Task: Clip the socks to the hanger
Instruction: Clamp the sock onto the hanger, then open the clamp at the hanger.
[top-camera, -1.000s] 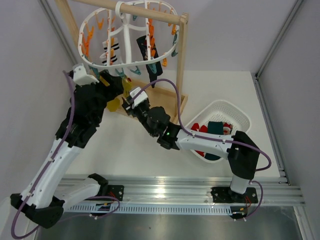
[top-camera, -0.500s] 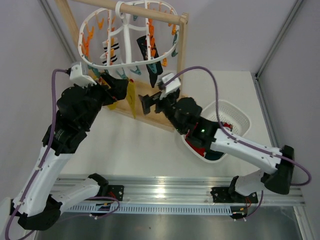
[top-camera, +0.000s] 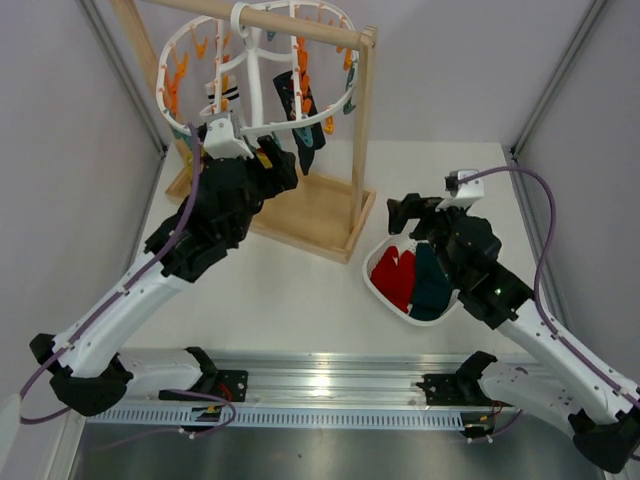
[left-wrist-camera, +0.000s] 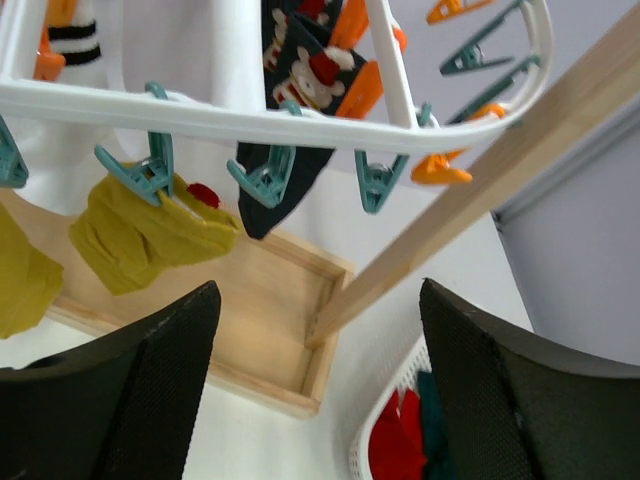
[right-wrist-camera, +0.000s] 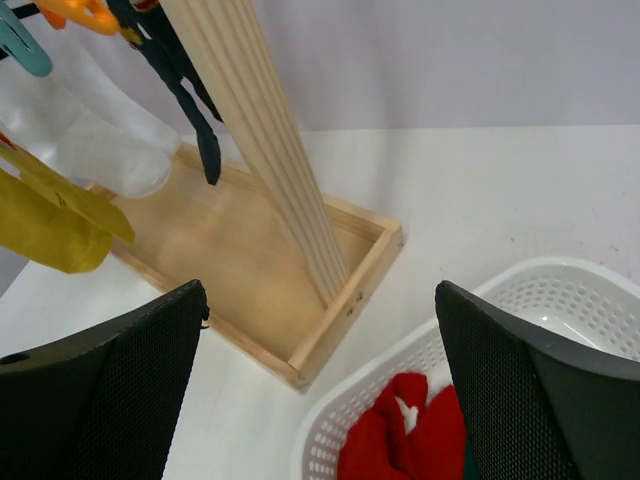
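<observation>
Both left pincer (left-wrist-camera: 316, 305) and right pincer (right-wrist-camera: 320, 300) gape empty; red socks (top-camera: 397, 277) and a teal sock (top-camera: 433, 282) lie in the basket (top-camera: 416, 319).

- The white table (top-camera: 290, 292) carries two things.
- A light wooden rack's tray base (top-camera: 310, 212) stands on its far left part.
- A white perforated basket (right-wrist-camera: 560, 295) sits just right of that base.
</observation>
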